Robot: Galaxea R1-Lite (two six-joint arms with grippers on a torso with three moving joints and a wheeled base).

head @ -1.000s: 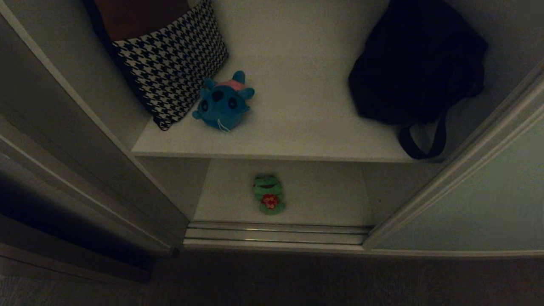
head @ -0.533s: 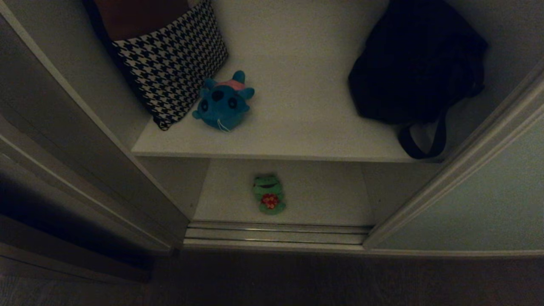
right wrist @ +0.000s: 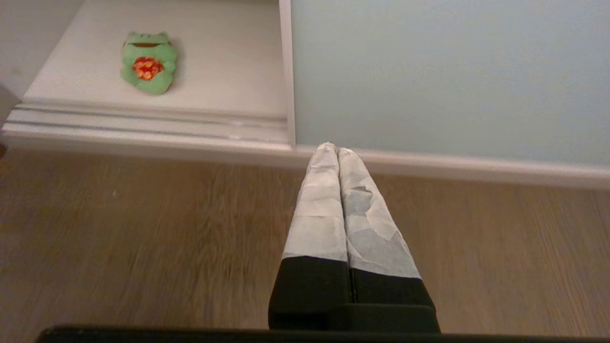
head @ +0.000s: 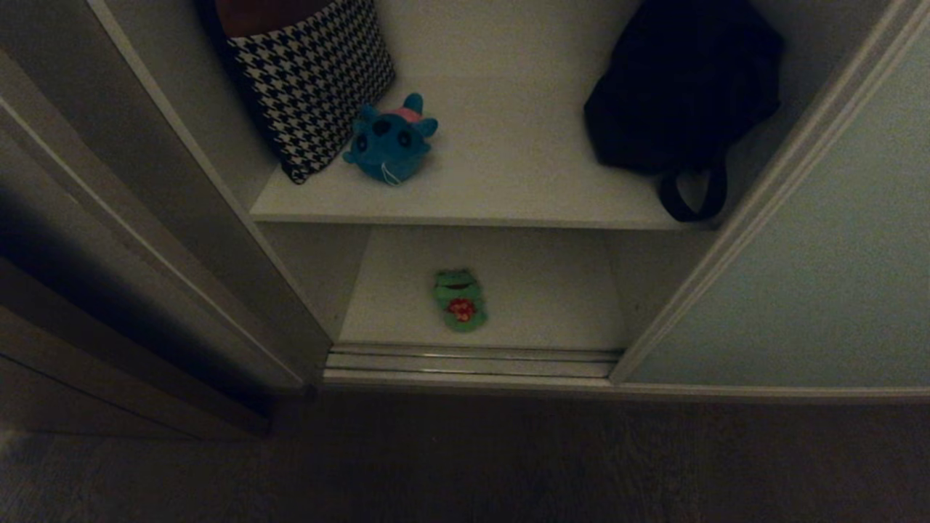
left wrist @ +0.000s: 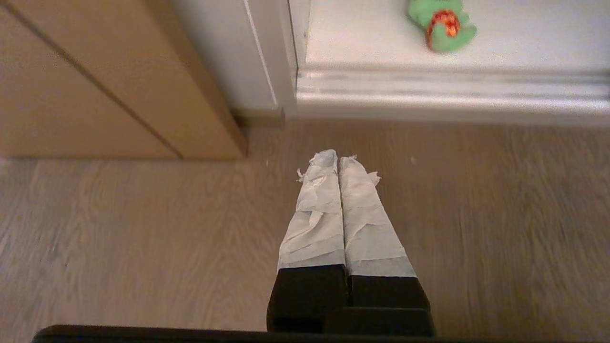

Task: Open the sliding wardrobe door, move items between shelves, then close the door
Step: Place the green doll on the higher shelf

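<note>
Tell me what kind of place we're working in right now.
Most likely a bedroom or dressing area in a home: a built-in wardrobe with a sliding wardrobe door, white shelves holding a houndstooth cushion and a black bag, and wood-look flooring.

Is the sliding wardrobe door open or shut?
Open: the sliding wardrobe door stands aside at right, leaving both shelves exposed.

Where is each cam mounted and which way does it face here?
Head view: on the head, looking forward and down into the open wardrobe at the upper shelf, blue plush toy and green frog plush; no arm shows.
Left wrist view: behind the shut left end effector, over the wooden floor.
Right wrist view: behind the shut right end effector, facing the sliding wardrobe door.
All three views show the frog.
</note>
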